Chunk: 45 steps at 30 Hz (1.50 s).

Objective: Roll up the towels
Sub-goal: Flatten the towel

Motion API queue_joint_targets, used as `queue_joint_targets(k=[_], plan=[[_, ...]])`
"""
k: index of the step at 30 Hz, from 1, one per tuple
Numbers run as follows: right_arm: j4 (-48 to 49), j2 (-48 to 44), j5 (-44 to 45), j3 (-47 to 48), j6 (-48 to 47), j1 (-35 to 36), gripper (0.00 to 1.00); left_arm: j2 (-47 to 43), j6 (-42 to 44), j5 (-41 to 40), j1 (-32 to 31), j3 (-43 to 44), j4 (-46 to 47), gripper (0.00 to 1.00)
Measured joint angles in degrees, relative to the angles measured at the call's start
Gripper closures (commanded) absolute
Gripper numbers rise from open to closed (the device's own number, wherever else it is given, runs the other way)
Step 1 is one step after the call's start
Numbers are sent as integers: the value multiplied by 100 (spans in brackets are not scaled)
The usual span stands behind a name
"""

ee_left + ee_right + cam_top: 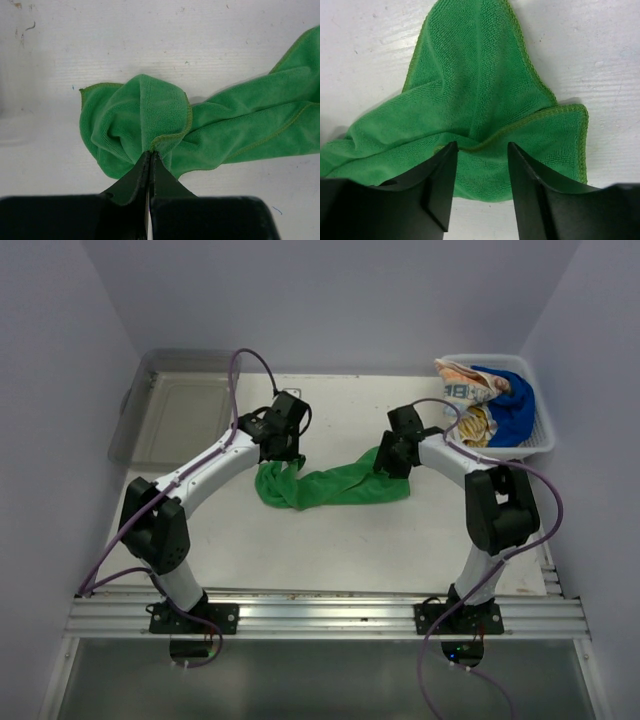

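A bright green towel (335,485) lies bunched in a long strip on the white table between the two arms. My left gripper (283,462) is shut on the towel's left end, its fingertips (151,154) pinching a hemmed fold of the green towel (145,115). My right gripper (392,462) hovers over the right end. In the right wrist view it (481,145) stands open, its jaws astride a raised hem fold of the green towel (475,90) without squeezing it. Three more towels sit in the basket: orange-and-white (460,380), blue (515,405), yellow-tan (478,425).
A white basket (545,445) stands at the back right corner of the table. A clear plastic bin (180,415) sits at the back left. Lilac walls close in on three sides, and a metal rail (330,615) runs along the near edge.
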Motion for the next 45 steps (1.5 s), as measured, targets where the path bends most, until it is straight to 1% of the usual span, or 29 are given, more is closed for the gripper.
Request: queue_joint_targets(k=[2, 3, 5, 6, 8, 9, 15, 18, 20, 24, 26, 28, 30, 32, 35, 36, 37, 39, 40, 43, 45], plan=[[0, 66, -2, -2, 28, 0, 59, 0, 0, 4, 0, 0, -2, 100], [4, 72, -2, -7, 42, 2, 66, 0, 0, 4, 2, 0, 0, 100], [11, 72, -2, -11, 63, 2, 76, 0, 2, 4, 2, 0, -2, 100], [15, 72, 0, -11, 70, 2, 86, 0, 0, 4, 2, 0, -2, 100], [7, 72, 0, -11, 87, 2, 97, 0, 2, 4, 2, 0, -2, 100], [7, 72, 2, -11, 92, 2, 100, 0, 4, 4, 2, 0, -4, 100], [-144, 46, 114, 35, 92, 2, 100, 0, 22, 11, 28, 26, -15, 100], [-413, 44, 258, 396, 26, -9, 100, 96, 111, 96, 122, 341, -101, 100], [-636, 46, 280, 863, -28, -66, 100, 310, 195, 190, 240, 876, -199, 100], [-927, 13, 391, 2356, -177, -321, 100, 1027, 358, 356, 544, 2658, -466, 100], [-933, -125, 461, 2798, -245, -422, 100, 1276, 402, 474, 734, 3526, -535, 100], [-955, -461, 586, 2914, -310, -503, 100, 1263, 415, 656, 942, 4009, -531, 100], [-1012, -949, 693, 2791, -365, -527, 100, 1014, 415, 820, 1154, 4041, -463, 100], [-955, -1641, 752, 2315, -393, -520, 100, 483, 404, 960, 1355, 3512, -249, 100], [-920, -2743, 820, 1255, -398, -494, 100, -592, 363, 1071, 1563, 2109, 68, 100], [-831, -3141, 846, 772, -376, -485, 95, -957, 354, 1099, 1578, 1580, 164, 100], [-855, -3488, 846, 308, -326, -483, 71, -1294, 352, 1130, 1580, 1021, 308, 100], [-922, -4033, 837, -597, -164, -472, 61, -1838, 334, 1163, 1556, -17, 476, 100], [-907, -4238, 822, -1062, -96, -466, 53, -2017, 317, 1178, 1550, -514, 518, 100], [-1257, -4516, 817, -2116, 131, -446, 49, -2068, 195, 1246, 1565, -1700, 597, 100], [-1532, -4535, 841, -2406, 225, -439, 48, -1919, 129, 1333, 1565, -2205, 625, 100]])
